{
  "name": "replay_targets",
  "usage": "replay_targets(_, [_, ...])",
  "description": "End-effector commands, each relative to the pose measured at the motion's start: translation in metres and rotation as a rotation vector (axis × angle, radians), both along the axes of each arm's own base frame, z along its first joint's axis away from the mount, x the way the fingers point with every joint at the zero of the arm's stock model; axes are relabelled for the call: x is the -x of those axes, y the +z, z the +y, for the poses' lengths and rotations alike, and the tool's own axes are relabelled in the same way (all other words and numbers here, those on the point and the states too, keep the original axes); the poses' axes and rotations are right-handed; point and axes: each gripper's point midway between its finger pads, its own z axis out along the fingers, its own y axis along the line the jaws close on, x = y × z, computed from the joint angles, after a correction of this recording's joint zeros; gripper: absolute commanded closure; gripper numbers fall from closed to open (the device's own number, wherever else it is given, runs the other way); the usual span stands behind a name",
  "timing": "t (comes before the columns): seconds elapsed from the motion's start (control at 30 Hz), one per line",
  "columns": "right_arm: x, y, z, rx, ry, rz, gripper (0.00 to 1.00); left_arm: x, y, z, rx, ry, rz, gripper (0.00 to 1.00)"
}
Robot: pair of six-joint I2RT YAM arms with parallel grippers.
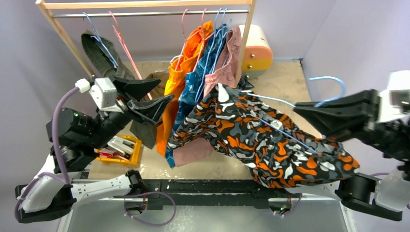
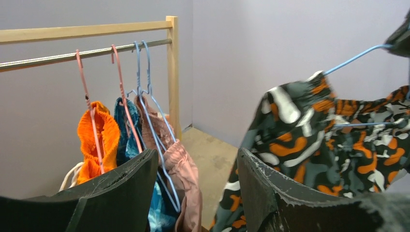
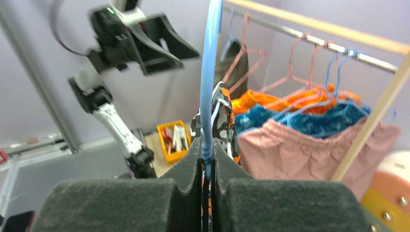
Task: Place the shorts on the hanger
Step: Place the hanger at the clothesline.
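Currently right fingers [image 1: 338, 116] clamp hanger [image 3: 209, 72] carrying shorts [image 1: 261, 140]; left fingers [image 1: 150, 108] open, empty; yellow bin [image 1: 118, 162] holds small items [image 1: 116, 146].

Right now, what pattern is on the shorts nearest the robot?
The shorts have orange, black, grey and white camouflage blotches; top view best.

Top view overhead, facing rack [image 1: 145, 5]; wrist views close, sharing rack.

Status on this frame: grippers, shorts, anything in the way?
Right gripper shut on the hanger. Left gripper open, empty. Shorts draped on the hanger. Hung clothes crowd the right end of the rail, close by the shorts.
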Motion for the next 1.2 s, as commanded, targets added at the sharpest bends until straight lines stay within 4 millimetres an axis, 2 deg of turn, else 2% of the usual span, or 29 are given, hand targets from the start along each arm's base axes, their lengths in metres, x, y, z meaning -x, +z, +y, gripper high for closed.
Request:
replay_targets(0.0, [0.021,0.042,-0.011,-0.126,0.073,-0.065,1.00,-0.009,0.023,-0.018,0.098,-0.013,-0.018,0.40])
replay_targets(0.23, [-0.028,-0.021,0.028,0.095,-0.067,0.075,1.00,-0.050,0.045,-0.046,0.218,0.084,0.089,0.40])
replay_targets(0.3, [-0.031,-0.032,0.035,0.121,-0.061,0.094,1.00,-0.068,0.043,-0.057,0.232,0.137,0.137,0.32])
replay_targets(0.37, [-0.030,-0.041,0.039,0.134,-0.048,0.114,1.00,-0.084,0.041,-0.059,0.266,0.205,0.194,0.32])
replay_targets(0.63, [-0.023,-0.062,0.043,0.136,-0.014,0.180,1.00,-0.115,0.033,-0.090,0.281,0.276,0.251,0.29])
replay_targets(0.73, [-0.023,-0.069,0.044,0.140,-0.012,0.196,1.00,-0.128,0.020,-0.105,0.243,0.307,0.283,0.27])
replay_targets(0.9, [-0.019,-0.065,0.041,0.113,-0.002,0.197,1.00,-0.148,-0.002,-0.124,0.151,0.370,0.319,0.28])
replay_targets(1.17, [-0.016,-0.063,0.033,0.106,-0.008,0.192,1.00,-0.169,-0.042,-0.137,0.009,0.477,0.348,0.38])
